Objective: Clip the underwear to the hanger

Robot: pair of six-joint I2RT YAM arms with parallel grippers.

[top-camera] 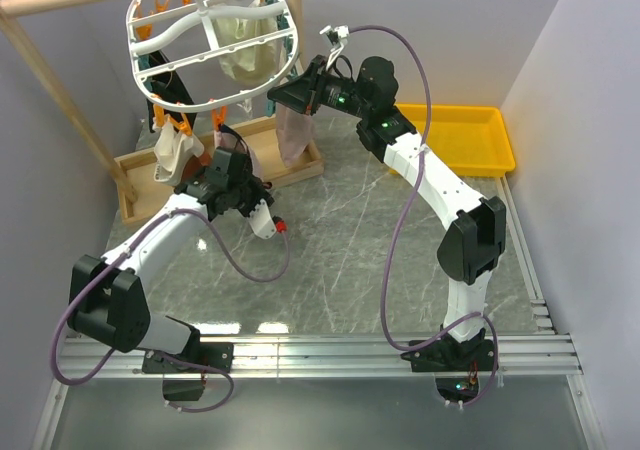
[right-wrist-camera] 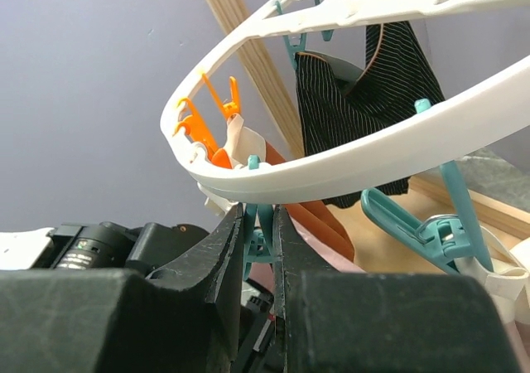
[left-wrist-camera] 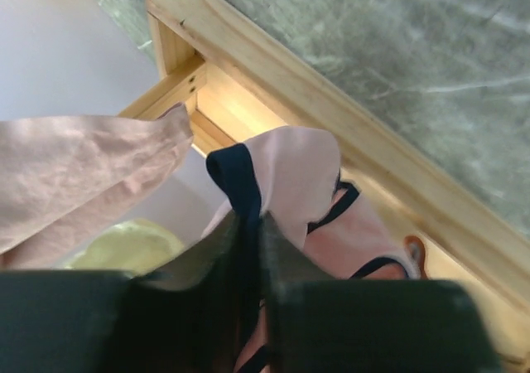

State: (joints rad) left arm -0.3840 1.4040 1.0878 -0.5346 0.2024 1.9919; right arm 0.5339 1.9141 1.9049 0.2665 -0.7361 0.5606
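1. Fabric in a firm pinch: nearest the arm bases, the left claw (left-wrist-camera: 250, 224) is clamped on the underwear (left-wrist-camera: 290, 174) at its navy trim, over the wooden tray (left-wrist-camera: 273, 66).
2. Farther back, the right claw (right-wrist-camera: 260, 220) squeezes a teal clothespin (right-wrist-camera: 258, 239) under the hanger (right-wrist-camera: 348, 162) rim.
3. Clipping looks under way. The next move likely calls for lifting the trim into that pin's mouth, and only then easing the squeeze.
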